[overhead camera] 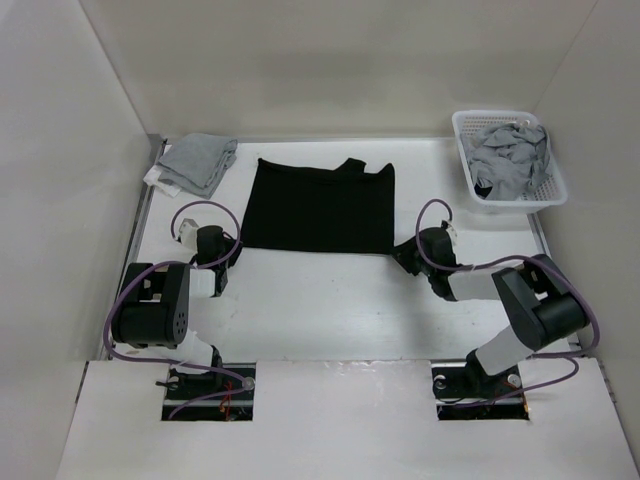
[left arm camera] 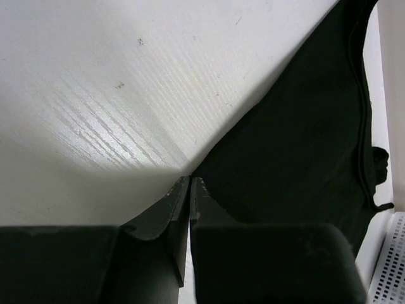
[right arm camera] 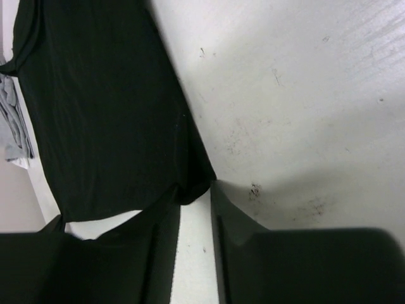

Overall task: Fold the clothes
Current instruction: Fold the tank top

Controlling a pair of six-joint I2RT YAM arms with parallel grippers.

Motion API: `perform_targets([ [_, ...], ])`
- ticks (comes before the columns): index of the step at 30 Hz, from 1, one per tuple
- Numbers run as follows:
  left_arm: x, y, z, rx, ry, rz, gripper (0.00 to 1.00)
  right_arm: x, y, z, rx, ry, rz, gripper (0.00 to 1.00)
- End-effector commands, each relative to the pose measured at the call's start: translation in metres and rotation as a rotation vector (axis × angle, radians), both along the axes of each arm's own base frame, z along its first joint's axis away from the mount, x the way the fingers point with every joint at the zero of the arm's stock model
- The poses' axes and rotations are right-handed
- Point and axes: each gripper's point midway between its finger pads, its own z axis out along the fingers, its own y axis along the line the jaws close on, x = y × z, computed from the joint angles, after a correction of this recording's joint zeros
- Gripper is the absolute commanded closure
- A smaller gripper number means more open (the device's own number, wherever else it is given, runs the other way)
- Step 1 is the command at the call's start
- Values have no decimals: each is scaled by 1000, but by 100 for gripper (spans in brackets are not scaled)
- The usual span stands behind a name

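The clothes [overhead camera: 320,208] are a black tank top lying flat across the middle of the white table, straps toward the back. My left gripper [overhead camera: 236,250] is at its near-left corner. In the left wrist view that gripper [left arm camera: 190,179] is shut, with the tip of the black fabric [left arm camera: 297,145] pinched at its fingertips. My right gripper [overhead camera: 398,255] is at the near-right corner. In the right wrist view the right gripper [right arm camera: 195,189] is open with a narrow gap, and the corner of the fabric [right arm camera: 107,114] lies between the fingertips, bare table showing behind it.
A folded grey garment [overhead camera: 195,163] lies at the back left. A white basket [overhead camera: 505,118] holding grey clothes [overhead camera: 512,152] stands at the back right. White walls close the table in on three sides.
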Motion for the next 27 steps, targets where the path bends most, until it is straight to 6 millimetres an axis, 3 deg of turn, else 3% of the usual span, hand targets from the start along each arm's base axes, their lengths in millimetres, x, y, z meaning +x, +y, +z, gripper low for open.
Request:
perform_targets([
  [1,7,-3,17,-7,-64,-5,99,5,4,-4,19,-5,-10,75],
  [9,9,-4,22,-6,-78,-9,99,11,-2,0,0,-36,-44,96],
  [11,9,-4,28,-7,-91,-10,99,12,-4,7,-12,-62,-46,100],
  [14,7,-9,51,-23,-151,-31,100,6,-4,36,-37,-147,-30,100],
  [17,-3,-12,103,-21,-266,-46,100,-12,-5,78,-85,-234,0,100],
  [20,-25,-11,177,17,-409,-62,100,-40,-15,136,-161,-340,11,100],
  [24,-78,-5,279,74,-619,-61,100,-92,-38,224,-210,-491,3,100],
  [27,-123,-1,338,110,-738,-60,100,-129,-51,281,-190,-576,21,100],
])
